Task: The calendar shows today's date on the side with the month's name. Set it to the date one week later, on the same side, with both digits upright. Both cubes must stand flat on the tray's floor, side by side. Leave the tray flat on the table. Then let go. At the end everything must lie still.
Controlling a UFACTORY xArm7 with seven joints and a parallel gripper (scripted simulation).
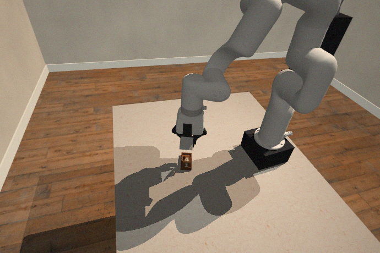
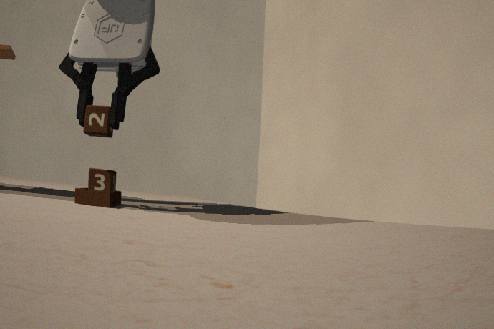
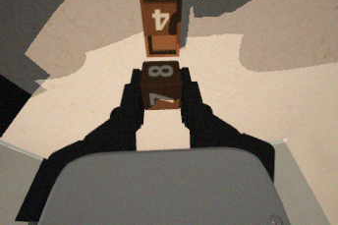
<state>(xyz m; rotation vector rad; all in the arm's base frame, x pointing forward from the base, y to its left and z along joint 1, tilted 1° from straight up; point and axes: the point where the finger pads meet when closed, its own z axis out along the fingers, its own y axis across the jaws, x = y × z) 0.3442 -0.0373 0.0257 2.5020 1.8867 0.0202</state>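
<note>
My gripper [image 1: 186, 146] [image 2: 99, 121] [image 3: 161, 80] is shut on a brown number cube [image 2: 97, 120] [image 3: 161, 85] and holds it in the air. The held cube shows a 2 toward the exterior camera, and an 8 and a 7 toward the wrist camera. The small brown tray [image 1: 186, 168] [image 2: 97, 198] [image 3: 162, 54] lies flat on the table, below the gripper and a little ahead of it. A second cube [image 1: 185, 158] [image 2: 102, 180] [image 3: 159, 18] stands in the tray's far slot, with 4 on top and 3 on one side. The slot nearer the gripper is empty.
The arm's black base [image 1: 266, 148] stands on the pale table top to the right of the tray. Wooden floor surrounds the table. A small brown object [image 2: 6, 52] shows at the left edge of the exterior view.
</note>
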